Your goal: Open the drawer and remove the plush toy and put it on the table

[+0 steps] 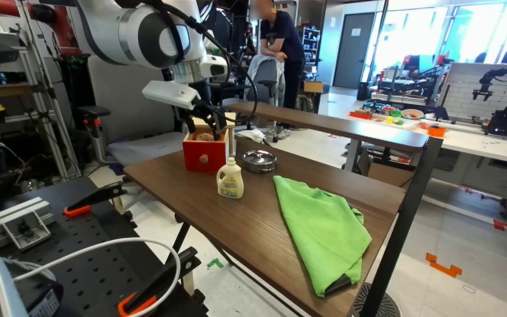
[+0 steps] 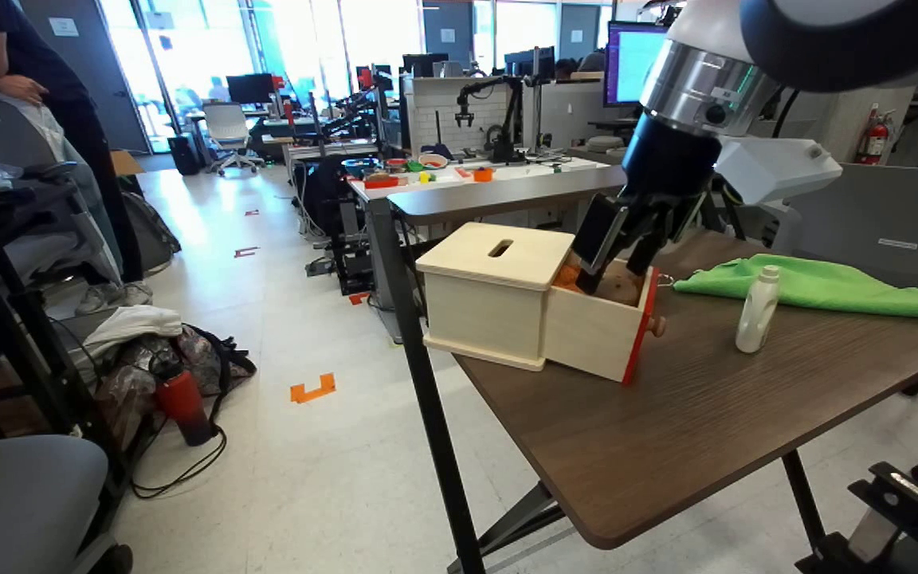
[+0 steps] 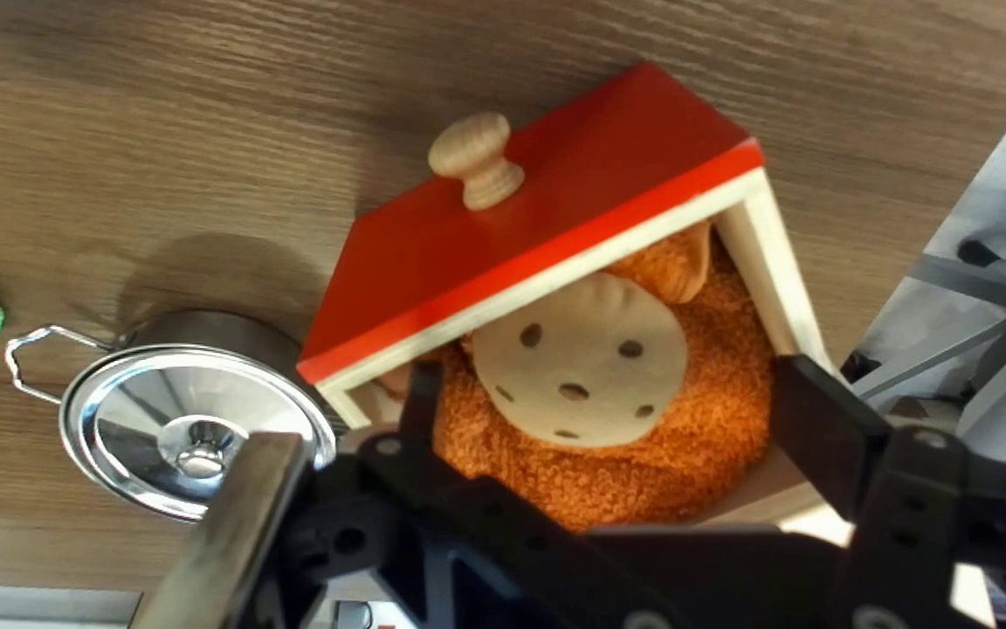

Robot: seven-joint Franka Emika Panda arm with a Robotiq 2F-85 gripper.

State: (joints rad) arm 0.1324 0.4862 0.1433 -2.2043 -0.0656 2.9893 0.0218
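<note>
- Drawer (image 3: 547,210): red front with a round wooden knob, pale wood sides; it sits open, pulled out of its pale wooden box (image 2: 483,311).
- Plush toy (image 3: 612,384): fuzzy orange, cream face, dark dots; it lies face up inside the drawer.
- Table (image 1: 253,215): brown wood-grain top, black legs; the box stands at one end.

In an exterior view, the table (image 1: 236,224) is viewed obliquely across a long edge; in an exterior view, from beyond a corner at the end with the drawer (image 2: 590,339), shared by both. In the wrist view, the drawer is faced from close above.
</note>
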